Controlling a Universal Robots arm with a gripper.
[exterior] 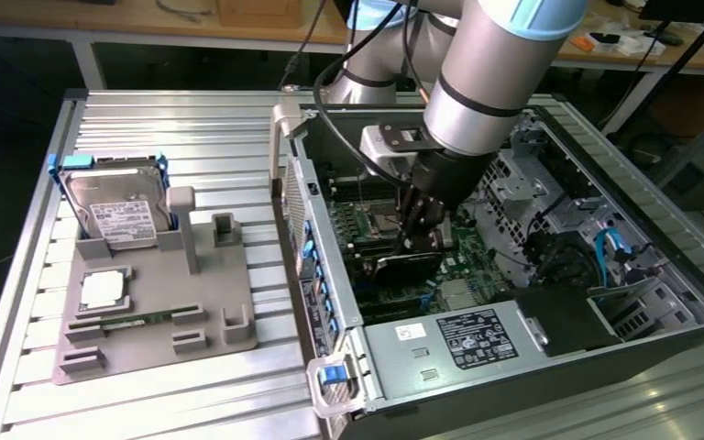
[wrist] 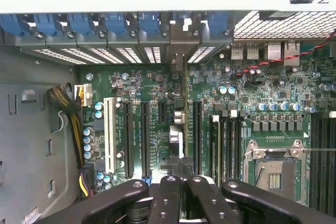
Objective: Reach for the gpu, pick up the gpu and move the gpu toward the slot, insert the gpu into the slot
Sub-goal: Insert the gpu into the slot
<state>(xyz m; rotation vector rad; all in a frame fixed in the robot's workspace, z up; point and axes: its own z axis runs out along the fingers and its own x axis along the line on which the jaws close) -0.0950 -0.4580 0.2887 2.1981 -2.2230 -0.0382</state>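
My gripper (exterior: pixel 416 240) reaches down into the open computer case, shut on the gpu (exterior: pixel 403 266), a thin dark card held upright just above the green motherboard (exterior: pixel 358 220). In the wrist view the gpu (wrist: pixel 179 163) shows edge-on, running from my black fingers (wrist: pixel 202 198) toward the case's rear wall. My gripper (wrist: pixel 178 182) pinches its near end. Long narrow slots (wrist: pixel 143 140) lie parallel on both sides of the card. Whether the card's lower edge sits in a slot is hidden.
Outside the case on the exterior view's left, a grey fixture (exterior: pixel 157 312) holds a silver hard drive (exterior: pixel 114 215). Case wall (exterior: pixel 309 266), power supply (exterior: pixel 475 335) and drive cage (exterior: pixel 627 302) surround the board. Processor socket (wrist: pixel 270 169), memory slots (wrist: pixel 323 145) and a cable bundle (wrist: pixel 65 103) flank the card.
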